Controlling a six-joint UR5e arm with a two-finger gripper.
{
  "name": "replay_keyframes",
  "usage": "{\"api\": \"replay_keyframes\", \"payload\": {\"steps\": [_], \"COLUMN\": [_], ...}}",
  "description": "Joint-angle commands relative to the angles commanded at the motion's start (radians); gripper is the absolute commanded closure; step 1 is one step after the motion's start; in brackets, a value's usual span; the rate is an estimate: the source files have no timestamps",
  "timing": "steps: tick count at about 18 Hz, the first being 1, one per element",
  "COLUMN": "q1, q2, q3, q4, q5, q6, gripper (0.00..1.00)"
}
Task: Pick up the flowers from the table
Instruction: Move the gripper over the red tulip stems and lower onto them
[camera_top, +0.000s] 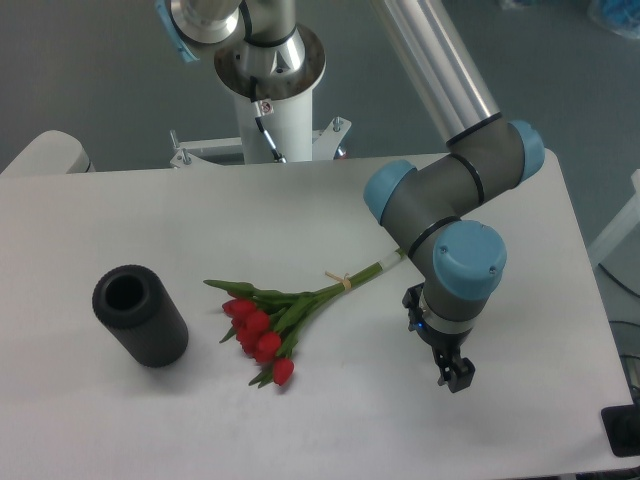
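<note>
White table (120, 210) fills the view, grey floor behind it, and the flowers (275, 325) lie flat near the middle: red heads fanned toward the lower left, green stems running up and right to a pale band (345, 283), with the cut ends passing under the arm's wrist. A black cylinder (140, 315) stands upright well to the left, open end facing the camera, clear of the blooms. The arm reaches in from the upper right and bends down, and the gripper (455, 375) hangs off to the right of the bunch, past the stem ends, holding nothing; from this angle only dark fingers bunched together can be made out, so how wide the jaws stand cannot be told. No contact with the flowers yet, so the pick looks barely begun. And here is where it could go sour: the stems are thin and lie flush on the table, so a descent that stops short would close on air, while one that goes too deep could jam the fingertips into the top. Closing on the heads could crush petals; grabbing only one or two stems away from the band might lift part of the bunch and let the rest sag or slip. The wrist itself sits low over the stem ends, so a sideways move could sweep them and spin the bunch.
</note>
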Motion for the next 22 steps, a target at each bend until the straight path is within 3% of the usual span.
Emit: {"api": "replay_keyframes", "payload": {"steps": [6,12,22], "q1": [-0.002,-0.017,-0.081], "q2": [0.002,0.017,0.138], "q3": [-0.006,-0.028,-0.215], "q4": [0.005,0.003,0.008], "q5": [-0.006,-0.011,-0.029], "q6": [-0.018,-0.205,-0.21], "gripper": [0.0,0.0,0.0]}}
